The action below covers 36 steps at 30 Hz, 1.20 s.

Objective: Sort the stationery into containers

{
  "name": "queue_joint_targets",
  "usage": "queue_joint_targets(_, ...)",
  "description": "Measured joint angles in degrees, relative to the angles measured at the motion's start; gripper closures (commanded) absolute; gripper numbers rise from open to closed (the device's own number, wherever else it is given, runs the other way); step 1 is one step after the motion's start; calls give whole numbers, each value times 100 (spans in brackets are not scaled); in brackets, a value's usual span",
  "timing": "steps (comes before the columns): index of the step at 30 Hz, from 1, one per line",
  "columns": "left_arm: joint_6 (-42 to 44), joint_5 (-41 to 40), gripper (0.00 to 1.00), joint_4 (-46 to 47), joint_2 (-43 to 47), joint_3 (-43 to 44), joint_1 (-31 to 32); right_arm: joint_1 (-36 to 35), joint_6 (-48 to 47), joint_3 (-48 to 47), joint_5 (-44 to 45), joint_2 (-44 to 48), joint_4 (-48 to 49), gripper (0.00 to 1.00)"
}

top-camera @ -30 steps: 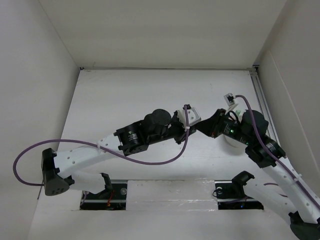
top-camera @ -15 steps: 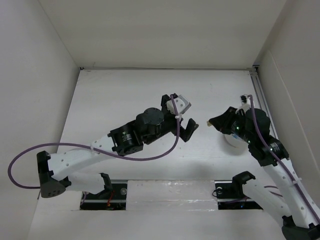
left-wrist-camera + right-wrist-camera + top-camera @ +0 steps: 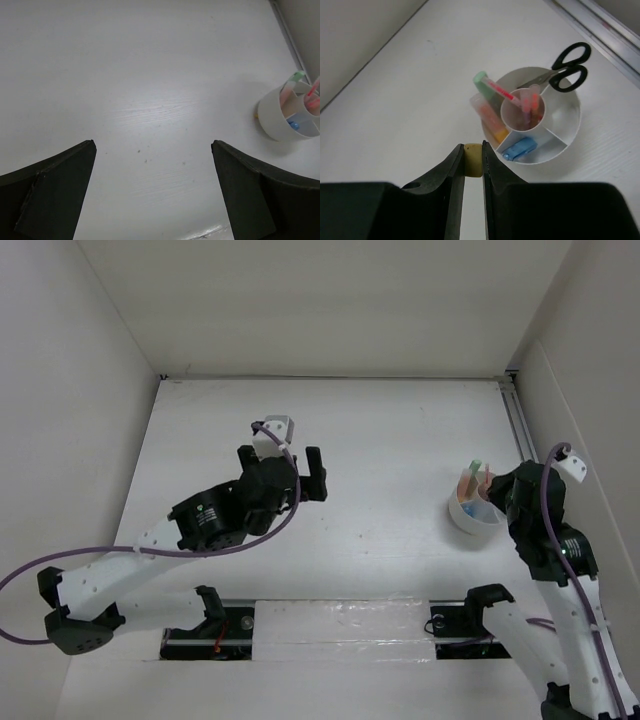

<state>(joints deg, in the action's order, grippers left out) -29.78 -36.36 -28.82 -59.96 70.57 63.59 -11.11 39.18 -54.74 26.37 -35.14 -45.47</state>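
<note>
Pinch of my right fingers (image 3: 459, 162) holds a small yellow piece (image 3: 473, 159), just short of the divided white cup (image 3: 572, 125) where scissors (image 3: 568, 68), a mint-green marker (image 3: 481, 78) and pink pens (image 3: 530, 102) already stand. Next, I judge: carry it over a compartment and let go. My left fingers (image 3: 60, 190) gape, holding nothing, above the counter (image 3: 150, 75). No writing legible.

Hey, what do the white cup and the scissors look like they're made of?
White cup: probably plastic, smooth matte walls with thin moulded dividers. Scissors: glossy black handles, likely plastic; the grey blades look like metal, though mostly hidden in the cup.
</note>
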Motion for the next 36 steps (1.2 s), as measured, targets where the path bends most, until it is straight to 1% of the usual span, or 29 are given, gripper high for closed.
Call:
queue_joint_targets(3, -376, -195, 0, -496, 90, -85, -33, 205, 275, 4, 251, -275, -162, 100)
queue_joint_targets(6, -621, -271, 0, -765, 57, -310, -33, 341, 647, 127, 428, -391, -232, 100)
queue_joint_targets(11, -656, -74, 0, -835, 59, -796, -33, 365, 1303, 374, 839, -341, -450, 100)
queue_joint_targets(19, -446, 332, 0, -662, 275, -916, -33, 398, 2103, 793, 1325, -424, -632, 100)
queue_joint_targets(28, -267, 695, 0, -520, 286, -1001, -33, 772, 2339, 815, 1528, -719, -595, 100)
queue_joint_targets(33, -179, 896, 0, -426, 420, -1023, -33, 1132, 2192, 975, 1491, -1099, -216, 100)
queue_joint_targets(36, -153, 942, 0, -363, 518, -1023, -33, 1390, 2048, 1128, 1353, -1113, 9, 100)
